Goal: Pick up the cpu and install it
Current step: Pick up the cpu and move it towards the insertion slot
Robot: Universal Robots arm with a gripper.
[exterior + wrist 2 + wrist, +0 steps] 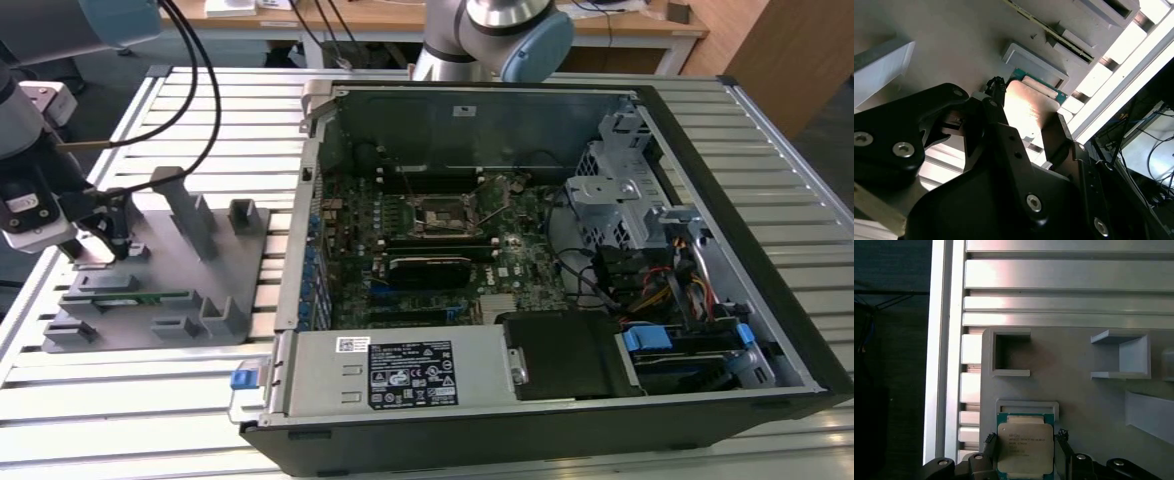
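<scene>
The cpu [1025,447] is a small square chip with a silvery-grey top and a green rim. It lies flat in a nest at one edge of the grey fixture plate [1069,385]. My gripper [1025,440] hangs right over it, open, with one black finger [989,442] along each of two opposite sides of the chip. The second wrist view shows the cpu [1026,112] between the same fingers [996,100]. In the exterior view the gripper [100,238] is low over the fixture plate [180,262] at that view's left, far from the dark square socket [441,213] on the motherboard.
An open computer case [694,130] takes up the middle and right of the exterior view. A green memory stick [127,297] lies in a slot of the fixture plate. Grey upright brackets [187,210] stand next to the gripper. The table is of slatted aluminium rails [134,400].
</scene>
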